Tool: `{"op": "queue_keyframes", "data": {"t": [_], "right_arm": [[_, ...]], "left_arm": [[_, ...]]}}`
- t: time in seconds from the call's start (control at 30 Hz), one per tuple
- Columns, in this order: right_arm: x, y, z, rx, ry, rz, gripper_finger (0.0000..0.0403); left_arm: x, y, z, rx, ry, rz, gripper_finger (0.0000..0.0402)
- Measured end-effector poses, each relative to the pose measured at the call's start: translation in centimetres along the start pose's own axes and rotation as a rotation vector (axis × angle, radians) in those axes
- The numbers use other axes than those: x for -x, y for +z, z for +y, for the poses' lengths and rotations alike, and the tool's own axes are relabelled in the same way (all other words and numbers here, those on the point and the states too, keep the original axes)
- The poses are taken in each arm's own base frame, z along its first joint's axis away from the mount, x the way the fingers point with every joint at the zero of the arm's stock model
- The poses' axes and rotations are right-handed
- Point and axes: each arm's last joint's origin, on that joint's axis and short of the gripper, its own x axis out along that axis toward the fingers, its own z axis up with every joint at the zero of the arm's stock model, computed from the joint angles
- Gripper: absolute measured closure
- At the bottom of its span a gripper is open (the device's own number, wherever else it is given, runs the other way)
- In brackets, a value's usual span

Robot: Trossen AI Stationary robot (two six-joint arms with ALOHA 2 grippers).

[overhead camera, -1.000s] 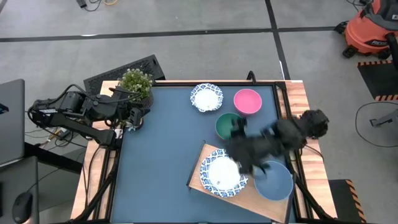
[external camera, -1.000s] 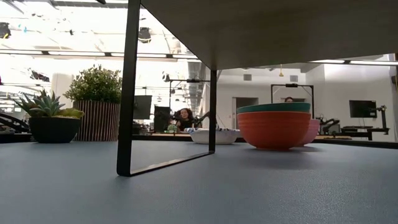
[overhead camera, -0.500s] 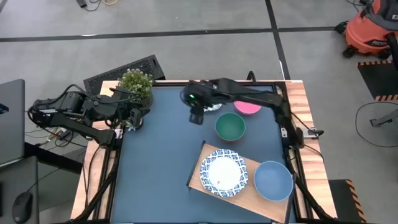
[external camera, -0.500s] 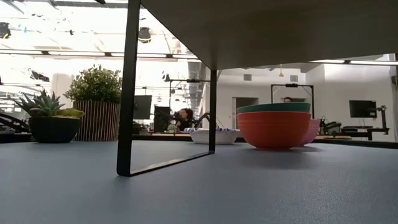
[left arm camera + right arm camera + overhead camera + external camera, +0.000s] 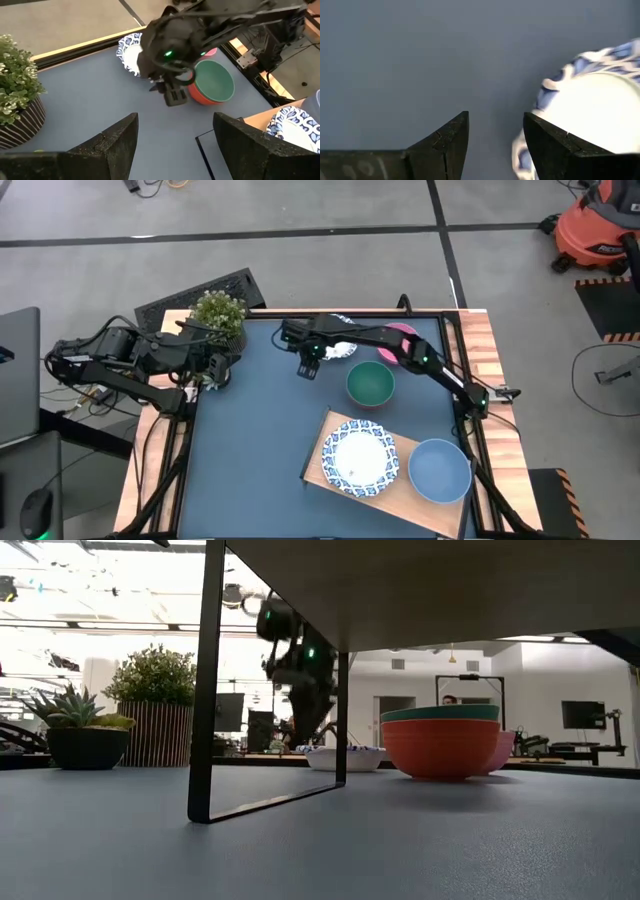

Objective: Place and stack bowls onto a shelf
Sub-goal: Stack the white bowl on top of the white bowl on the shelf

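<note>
now right gripper [image 5: 309,369] jaws parted beside patterned bowl [image 5: 338,350], mouth up

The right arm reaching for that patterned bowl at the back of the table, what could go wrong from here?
1. The right gripper sits beside the white patterned bowl, not over its rim, with its jaws open and empty, so closing now would likely miss.
2. The teal-green bowl and pink bowl lie close under the outstretched arm, so a low sweep back could knock them.
3. The shelf already carries a patterned bowl and a blue bowl, so stacking needs careful centering.
</note>
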Motion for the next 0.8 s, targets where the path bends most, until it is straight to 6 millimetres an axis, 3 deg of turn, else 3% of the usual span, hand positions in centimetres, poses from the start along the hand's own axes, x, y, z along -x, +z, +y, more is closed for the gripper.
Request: {"op": "queue_keyframes", "data": {"t": [0.23, 0.47, 0.57, 0.67, 0.8], "right_arm": [[-3.1, -0.2, -0.7, -0.014, -0.005, 0.062, 0.0188], [-3.1, -0.2, -0.8, -0.017, -0.014, 0.064, 0.0215], [-2.1, -0.2, -0.7, -0.014, 0.027, 0.053, 0.0230], [0.2, -0.1, -0.6, -0.012, 0.033, 0.005, 0.0233], [2.6, 0.1, -0.6, -0.022, -0.061, -0.051, 0.0232]], "left_arm": [[0.0, 0.0, 0.0, 0.000, 0.002, -0.002, 0.0159], [0.0, 0.0, 0.0, -0.001, 0.007, -0.006, 0.0159], [0.0, 0.0, 0.0, -0.001, 0.007, -0.007, 0.0159], [0.0, 0.0, 0.0, -0.001, 0.006, -0.007, 0.0159], [0.0, 0.0, 0.0, 0.001, 0.006, -0.007, 0.0159]]}}
